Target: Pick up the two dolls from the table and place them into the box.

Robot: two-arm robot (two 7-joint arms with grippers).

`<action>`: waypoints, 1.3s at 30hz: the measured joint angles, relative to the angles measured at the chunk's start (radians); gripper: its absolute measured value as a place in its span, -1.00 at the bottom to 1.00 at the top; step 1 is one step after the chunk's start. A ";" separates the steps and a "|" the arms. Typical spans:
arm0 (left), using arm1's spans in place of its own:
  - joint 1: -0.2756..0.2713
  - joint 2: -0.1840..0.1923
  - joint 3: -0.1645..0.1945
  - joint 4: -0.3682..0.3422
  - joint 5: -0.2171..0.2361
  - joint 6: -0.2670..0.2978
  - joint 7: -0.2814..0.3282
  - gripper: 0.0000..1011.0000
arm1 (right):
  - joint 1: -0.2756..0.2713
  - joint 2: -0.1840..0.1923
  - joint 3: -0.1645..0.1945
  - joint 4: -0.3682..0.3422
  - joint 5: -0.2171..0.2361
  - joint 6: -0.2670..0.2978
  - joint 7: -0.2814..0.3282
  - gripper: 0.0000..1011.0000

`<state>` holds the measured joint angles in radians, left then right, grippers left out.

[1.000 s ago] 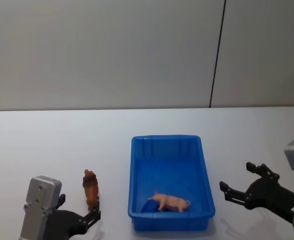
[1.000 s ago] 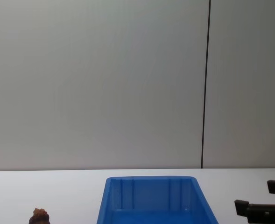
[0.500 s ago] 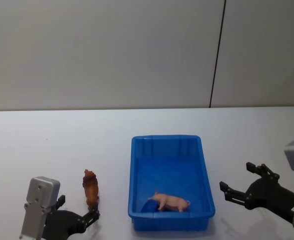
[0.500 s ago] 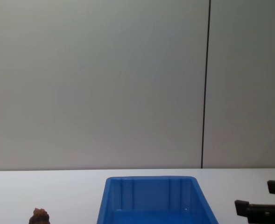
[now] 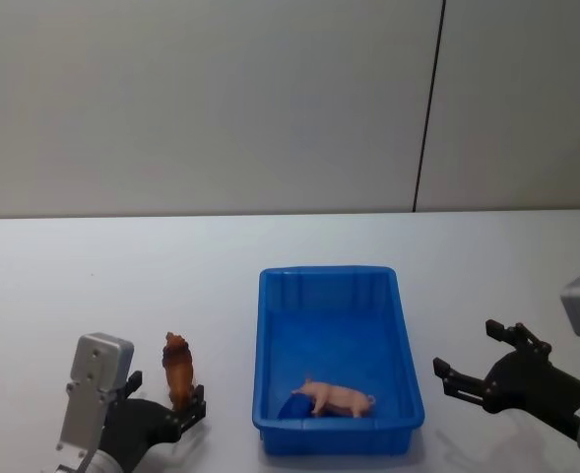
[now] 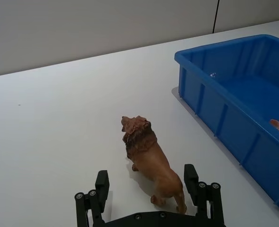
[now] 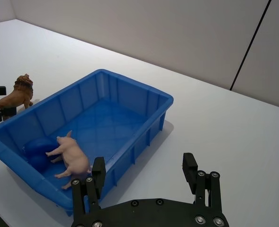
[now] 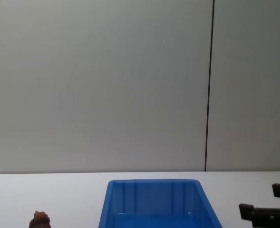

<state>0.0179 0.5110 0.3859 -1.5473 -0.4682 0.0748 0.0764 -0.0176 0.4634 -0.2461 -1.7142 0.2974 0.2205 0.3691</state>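
White table, lower left: left claw [image 6: 148, 187] open around lion [image 6: 148, 161], gripping nothing; closing off-centre could topple it beside box [image 5: 270, 296].

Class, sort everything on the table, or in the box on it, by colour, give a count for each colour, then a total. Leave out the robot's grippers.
Blue: 2, the box and the blue toy inside it
Brown: 1, the lion on the table
Pink: 1, the pig in the box
Total: 4

Left of the blue ribbed plastic bin [image 5: 333, 284] stands a brown lion figure [image 5: 178, 369]; inside it, near end, a pink pig figure [image 5: 339, 398] lies beside a blue lobed toy [image 5: 294, 406].
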 joint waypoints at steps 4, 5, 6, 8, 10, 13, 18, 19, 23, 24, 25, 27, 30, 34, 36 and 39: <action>-0.023 -0.019 0.000 0.028 0.015 0.002 -0.019 0.98 | 0.000 0.000 0.000 0.000 0.000 0.000 0.000 0.98; -0.026 -0.021 0.000 0.032 0.018 0.003 -0.022 0.98 | 0.000 0.000 0.000 0.000 0.000 0.000 0.000 0.98; -0.030 -0.025 0.001 0.037 0.020 0.004 -0.025 0.98 | 0.000 0.000 0.000 0.000 0.000 0.000 0.000 0.98; -0.039 -0.032 0.001 0.048 0.027 0.008 -0.032 0.91 | 0.000 0.000 0.000 0.000 0.000 0.000 0.000 0.98; -0.047 -0.039 0.002 0.058 0.036 0.013 -0.040 0.81 | 0.000 0.000 0.000 0.000 0.000 0.000 0.000 0.98; -0.055 -0.045 0.002 0.067 0.044 0.019 -0.046 0.70 | 0.000 0.000 0.000 0.000 0.000 0.000 0.000 0.98; -0.068 -0.057 0.003 0.082 0.059 0.033 -0.058 0.39 | 0.000 0.000 0.000 0.000 0.000 0.000 0.000 0.98; -0.070 -0.058 0.003 0.083 0.062 0.035 -0.060 0.27 | 0.000 0.000 0.000 0.000 0.000 0.000 0.000 0.98; -0.076 -0.064 0.003 0.088 0.070 0.044 -0.065 0.12 | 0.000 0.000 0.000 0.000 0.000 0.000 0.000 0.98; -0.078 -0.065 0.003 0.089 0.073 0.047 -0.067 0.00 | 0.000 0.000 0.000 0.000 0.000 0.000 0.000 0.98; -0.079 -0.067 0.003 0.089 0.074 0.048 -0.068 -0.03 | 0.000 0.000 0.000 0.000 0.000 0.000 0.000 0.98; -0.081 -0.069 0.003 0.089 0.078 0.051 -0.070 -0.10 | 0.000 0.000 0.000 0.000 0.000 0.000 0.000 0.98; -0.084 -0.071 0.003 0.085 0.085 0.052 -0.073 -0.13 | 0.000 0.000 0.000 0.000 0.000 0.000 0.000 0.98; -0.087 -0.073 0.001 0.073 0.096 0.051 -0.077 -0.18 | 0.000 0.000 0.000 0.000 0.000 0.000 0.000 0.98; -0.089 -0.074 0.000 0.068 0.100 0.049 -0.078 -0.18 | 0.000 0.000 0.000 0.000 0.000 0.000 0.000 0.98; -0.094 -0.075 -0.003 0.048 0.114 0.039 -0.084 -0.20 | 0.000 0.000 0.000 0.000 0.000 0.000 0.000 0.98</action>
<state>-0.0761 0.4357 0.3828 -1.4992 -0.3540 0.1139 -0.0075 -0.0175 0.4634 -0.2462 -1.7142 0.2973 0.2205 0.3691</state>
